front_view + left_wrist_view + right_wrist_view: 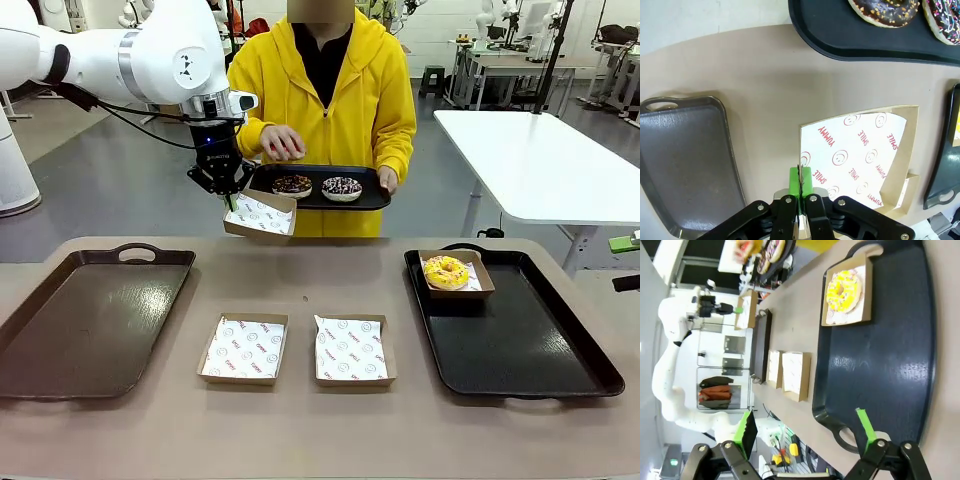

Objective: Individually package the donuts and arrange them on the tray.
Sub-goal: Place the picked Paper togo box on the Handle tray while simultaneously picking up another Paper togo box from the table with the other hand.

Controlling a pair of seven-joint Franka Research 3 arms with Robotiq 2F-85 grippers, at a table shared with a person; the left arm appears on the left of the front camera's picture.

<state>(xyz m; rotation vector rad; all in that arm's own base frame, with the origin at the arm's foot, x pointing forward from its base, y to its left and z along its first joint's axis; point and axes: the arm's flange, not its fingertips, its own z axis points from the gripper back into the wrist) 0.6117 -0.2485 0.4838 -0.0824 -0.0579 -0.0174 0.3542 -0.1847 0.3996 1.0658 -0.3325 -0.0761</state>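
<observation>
My left gripper (232, 200) is shut on the rim of an empty paper-lined box (258, 214), held in the air at the near edge of the black tray (372, 200) that the person holds. On that tray lie a crumb-topped chocolate donut (292, 185) and a sprinkled dark one (342, 187). The person's hand (283, 143) hovers above them with something reddish under the fingers. In the left wrist view the green pads (800, 181) pinch the box (860, 150) edge. A yellow donut (446, 271) sits boxed on the right tray (520, 345). My right gripper (805, 427) stands open over that tray's near end (880, 370).
Two empty lined boxes (244, 348) (351, 350) lie side by side at the table's middle front. A brown tray (90, 320) with nothing on it lies at the left. A white table (540, 160) stands behind at the right.
</observation>
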